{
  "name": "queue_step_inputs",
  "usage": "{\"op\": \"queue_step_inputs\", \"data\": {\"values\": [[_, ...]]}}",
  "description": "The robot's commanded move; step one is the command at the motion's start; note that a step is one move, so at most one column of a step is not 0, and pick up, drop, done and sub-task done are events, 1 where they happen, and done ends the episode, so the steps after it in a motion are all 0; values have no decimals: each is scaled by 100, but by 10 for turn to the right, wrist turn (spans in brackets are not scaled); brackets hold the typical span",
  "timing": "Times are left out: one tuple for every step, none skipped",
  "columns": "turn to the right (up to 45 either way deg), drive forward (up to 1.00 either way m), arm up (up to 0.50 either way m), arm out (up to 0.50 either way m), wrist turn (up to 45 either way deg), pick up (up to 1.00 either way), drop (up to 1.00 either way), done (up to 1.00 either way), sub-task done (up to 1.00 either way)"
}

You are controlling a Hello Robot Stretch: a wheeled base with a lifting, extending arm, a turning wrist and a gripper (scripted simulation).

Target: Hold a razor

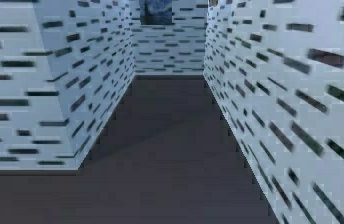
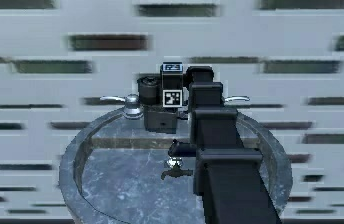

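Arm side view: dark square arm (image 2: 230,165) reaches over a round basin (image 2: 80,150) of grey, marbled stone with a thick, smooth rim. At the arm's far end are two white marker squares (image 2: 172,84) with black marks. Left of them sits the blocky dark body of the pincer (image 2: 145,100). Fingers not made out against the fittings behind, so cannot tell whether they are spread or pressed together, nor whether it holds anything. Chrome tap handles (image 2: 113,99) stick out either side, thin and glossy, with a rounded chrome knob (image 2: 132,104) near the left one. A dark blob (image 2: 178,160) with pale flecks lies down in the basin's bowl, just left of the arm; possibly the razor, shape too small to be sure. Behind stands a wall (image 2: 280,40) of white brick with scattered dark bricks. Forward view: a narrow corridor between walls of the same brick, with a matt dark floor (image 1: 170,150) and a bluish framed panel (image 1: 158,10) on the end wall.
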Motion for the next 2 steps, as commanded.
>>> {"op": "queue_step_inputs", "data": {"values": [[0,0,-18,0,0,0,0,0,0],[0,0,0,0,0,100,0,0,0]]}}
